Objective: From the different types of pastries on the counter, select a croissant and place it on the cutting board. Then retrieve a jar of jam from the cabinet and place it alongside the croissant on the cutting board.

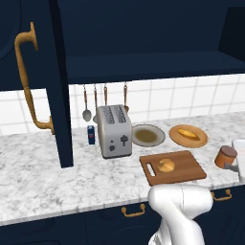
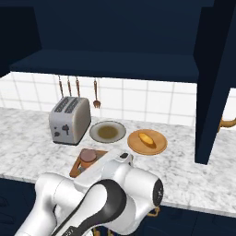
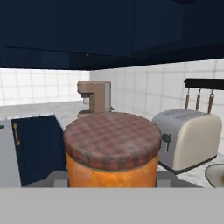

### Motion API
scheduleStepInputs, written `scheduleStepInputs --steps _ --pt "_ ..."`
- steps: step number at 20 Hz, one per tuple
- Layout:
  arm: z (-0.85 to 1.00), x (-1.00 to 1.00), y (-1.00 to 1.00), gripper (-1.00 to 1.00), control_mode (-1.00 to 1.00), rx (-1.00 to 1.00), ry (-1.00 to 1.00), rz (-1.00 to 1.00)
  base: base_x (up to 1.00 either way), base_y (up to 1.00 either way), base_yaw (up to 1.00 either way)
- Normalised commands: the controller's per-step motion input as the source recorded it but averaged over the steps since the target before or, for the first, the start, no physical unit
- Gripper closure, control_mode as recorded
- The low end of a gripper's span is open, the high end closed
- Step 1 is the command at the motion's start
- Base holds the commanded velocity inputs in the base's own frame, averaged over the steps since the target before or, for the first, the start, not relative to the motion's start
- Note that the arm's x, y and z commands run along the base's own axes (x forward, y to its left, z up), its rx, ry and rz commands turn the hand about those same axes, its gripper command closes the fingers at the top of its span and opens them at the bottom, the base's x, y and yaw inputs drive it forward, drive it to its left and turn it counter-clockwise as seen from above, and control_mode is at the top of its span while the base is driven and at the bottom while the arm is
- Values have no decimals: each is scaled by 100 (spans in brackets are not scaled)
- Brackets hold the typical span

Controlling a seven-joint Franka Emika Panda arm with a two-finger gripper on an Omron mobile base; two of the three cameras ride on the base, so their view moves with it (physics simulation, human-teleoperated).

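The jar of jam (image 3: 111,148), an orange cylinder with a checked reddish lid, sits between my fingers (image 3: 56,177), and my gripper (image 3: 111,180) is shut on it. From the left base view the jar of jam (image 1: 225,156) hangs just right of the cutting board (image 1: 184,172), with the gripper (image 1: 233,166) at the frame's right edge. The croissant (image 1: 166,165) lies in the middle of that board on the counter (image 1: 43,177). In the right base view the jar of jam (image 2: 87,156) shows over the cutting board (image 2: 74,168), behind my arm. The cabinet (image 1: 143,64) stands open, its door handle (image 1: 26,81) at left.
A toaster (image 1: 114,130) stands behind the board, a blue can (image 1: 91,134) left of it. A grey dish (image 1: 148,135) and an orange plate (image 1: 201,139) with a bread roll (image 1: 187,133) lie at the back. Utensils (image 1: 86,107) hang on the tiled wall. A coffee machine (image 3: 96,96) stands further along.
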Motion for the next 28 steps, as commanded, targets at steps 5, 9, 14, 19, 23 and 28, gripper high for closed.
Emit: scheduleStepInputs --steps 5,9,14,19,23,28 --pt "-66 63 0 100 -100 -1 -16 15 0 0 0" --pt "-56 74 0 100 -100 -4 -8 10 0 0 0" --pt "-47 70 -11 100 -100 -5 0 2 0 0 0" --pt "-41 60 -42 100 -100 0 0 0 0 0 0" --pt "-31 60 -2 100 -100 0 7 0 0 0 0" --pt "-67 50 -7 100 -100 0 0 0 0 0 0"
